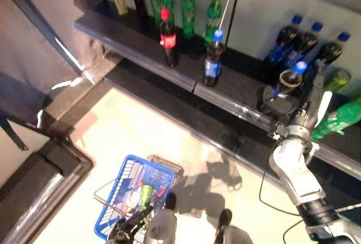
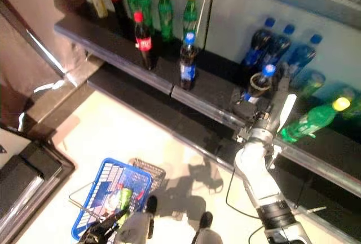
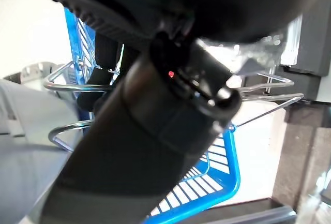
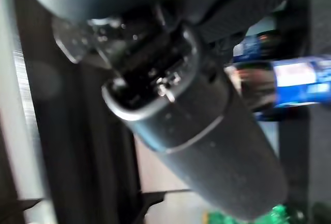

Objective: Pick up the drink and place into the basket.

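Looking down past my own arms, nearest me at the bottom left of the frame is the blue basket point(image 1: 132, 193), standing on the pale floor point(image 1: 130, 131) with its wire handles point(image 3: 77, 81) up. A green can point(image 1: 146, 192) lies inside it with other packets. My left hand point(image 1: 131, 226) hangs at the basket's near edge, dark fingers close to the handles; in the left wrist view the hand's bulk hides them, so I cannot tell whether they are curled round the wire or only beside it.

Farther up, at the right of the frame, my right arm reaches to the dark shelf point(image 1: 225, 94). My right hand point(image 1: 280, 104) sits at the foot of a dark drink bottle with a blue cap point(image 1: 290, 79), which stands upright on the shelf, touching or just against the hand. My fingers are open, not yet wrapped about it; the right wrist view shows mostly the thumb, with the blue-labelled bottle past it.

Just right of my hand a green bottle point(image 1: 338, 119) stands upright. Beyond, toward the upper right, more blue-capped bottles point(image 1: 304, 44) stand by the back wall. In the upper middle stand a blue-labelled bottle point(image 1: 214, 58) and a red-capped cola point(image 1: 167, 38), and behind them a row of green bottles point(image 1: 188, 10).
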Controlling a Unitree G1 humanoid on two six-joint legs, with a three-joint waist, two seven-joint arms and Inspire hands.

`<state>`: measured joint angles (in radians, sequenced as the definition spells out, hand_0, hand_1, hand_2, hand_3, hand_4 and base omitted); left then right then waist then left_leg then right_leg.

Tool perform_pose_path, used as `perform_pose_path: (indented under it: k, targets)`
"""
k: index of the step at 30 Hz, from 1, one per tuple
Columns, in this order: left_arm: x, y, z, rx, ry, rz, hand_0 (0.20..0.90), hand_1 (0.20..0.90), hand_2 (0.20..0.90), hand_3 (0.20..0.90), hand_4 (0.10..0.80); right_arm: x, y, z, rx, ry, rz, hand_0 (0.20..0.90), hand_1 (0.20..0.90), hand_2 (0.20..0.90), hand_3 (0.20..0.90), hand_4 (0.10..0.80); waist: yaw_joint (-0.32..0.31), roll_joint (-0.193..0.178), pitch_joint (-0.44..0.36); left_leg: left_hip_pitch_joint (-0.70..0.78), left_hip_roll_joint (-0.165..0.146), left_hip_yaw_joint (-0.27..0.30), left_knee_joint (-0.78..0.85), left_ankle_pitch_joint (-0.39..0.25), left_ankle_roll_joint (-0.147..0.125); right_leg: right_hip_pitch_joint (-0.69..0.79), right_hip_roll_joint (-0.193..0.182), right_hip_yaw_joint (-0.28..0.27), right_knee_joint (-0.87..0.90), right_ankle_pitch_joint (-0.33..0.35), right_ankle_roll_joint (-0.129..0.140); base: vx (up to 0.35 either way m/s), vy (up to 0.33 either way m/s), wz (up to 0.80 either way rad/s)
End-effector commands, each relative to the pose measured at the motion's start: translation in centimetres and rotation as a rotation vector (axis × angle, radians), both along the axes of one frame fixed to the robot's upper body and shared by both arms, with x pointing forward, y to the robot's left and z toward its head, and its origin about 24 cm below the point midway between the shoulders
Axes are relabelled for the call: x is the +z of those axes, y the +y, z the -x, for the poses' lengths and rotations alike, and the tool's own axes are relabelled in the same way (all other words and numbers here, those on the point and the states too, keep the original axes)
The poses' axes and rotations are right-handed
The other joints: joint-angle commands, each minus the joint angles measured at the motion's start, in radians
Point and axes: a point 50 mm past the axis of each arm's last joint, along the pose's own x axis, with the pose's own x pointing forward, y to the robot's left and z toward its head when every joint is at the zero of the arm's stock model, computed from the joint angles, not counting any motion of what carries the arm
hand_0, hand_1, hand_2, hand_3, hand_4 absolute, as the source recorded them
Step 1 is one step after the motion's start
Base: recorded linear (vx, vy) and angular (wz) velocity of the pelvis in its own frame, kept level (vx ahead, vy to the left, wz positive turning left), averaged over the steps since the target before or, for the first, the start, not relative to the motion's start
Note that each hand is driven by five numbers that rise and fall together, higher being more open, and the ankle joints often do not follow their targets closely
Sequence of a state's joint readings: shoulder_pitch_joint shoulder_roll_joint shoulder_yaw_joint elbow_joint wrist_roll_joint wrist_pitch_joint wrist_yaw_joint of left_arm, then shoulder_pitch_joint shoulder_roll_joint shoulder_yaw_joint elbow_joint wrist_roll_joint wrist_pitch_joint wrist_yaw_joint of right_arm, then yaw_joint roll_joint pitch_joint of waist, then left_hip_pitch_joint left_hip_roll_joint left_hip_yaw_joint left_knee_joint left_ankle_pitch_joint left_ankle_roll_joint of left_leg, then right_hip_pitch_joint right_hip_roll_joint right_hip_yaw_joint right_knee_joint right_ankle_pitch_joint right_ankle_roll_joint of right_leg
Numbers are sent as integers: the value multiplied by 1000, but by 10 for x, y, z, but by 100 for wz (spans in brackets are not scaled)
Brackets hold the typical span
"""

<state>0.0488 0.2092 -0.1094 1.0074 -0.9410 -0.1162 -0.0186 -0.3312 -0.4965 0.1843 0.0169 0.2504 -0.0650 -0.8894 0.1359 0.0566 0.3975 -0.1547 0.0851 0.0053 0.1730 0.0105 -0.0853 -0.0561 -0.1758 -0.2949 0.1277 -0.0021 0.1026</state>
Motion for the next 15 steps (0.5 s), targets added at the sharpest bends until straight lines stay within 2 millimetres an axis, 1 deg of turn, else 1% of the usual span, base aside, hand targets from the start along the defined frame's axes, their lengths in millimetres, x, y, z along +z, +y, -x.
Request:
perform_pose_path:
  k: [1, 4, 8, 11, 15]
  targets:
    - [8, -11, -8, -109, -133, 21, 300, 300, 300, 200, 100, 57, 13, 0, -19, -293, 18, 900, 900, 900, 900, 800, 8, 6, 10, -105, -6, -18, 61, 26, -16, -51, -52, -4, 147, -61, -1, -190, 46, -4]
    - [16, -19, -27, -106, -204, 37, 300, 300, 300, 200, 100, 64, 15, 0, -77, -365, -33, 900, 900, 900, 900, 800, 1, 16, 65, -140, -12, -16, 70, 25, -7, -101, -54, 7, 166, -57, -3, -153, 42, -5]
    - [25, -29, -45, -96, -270, 53, 300, 300, 300, 200, 100, 70, 19, 1, -113, -415, -68, 900, 900, 900, 900, 800, -13, 22, 112, -168, -20, -11, 82, 26, 3, -144, -50, 26, 182, -50, -4, -104, 39, -8]
    - [31, -32, -55, -91, -299, 61, 300, 300, 300, 200, 100, 74, 19, -1, -128, -428, -85, 900, 900, 900, 900, 800, -17, 22, 122, -184, -21, -3, 83, 26, 8, -163, -48, 32, 183, -47, -4, -38, 11, -10]
    - [34, -34, -60, -93, -323, 70, 300, 300, 300, 200, 100, 78, 18, -4, -113, -432, -103, 900, 900, 900, 900, 800, -19, 23, 122, -209, -23, 2, 85, 27, 13, -193, -46, 38, 185, -43, -4, -5, 0, -1]
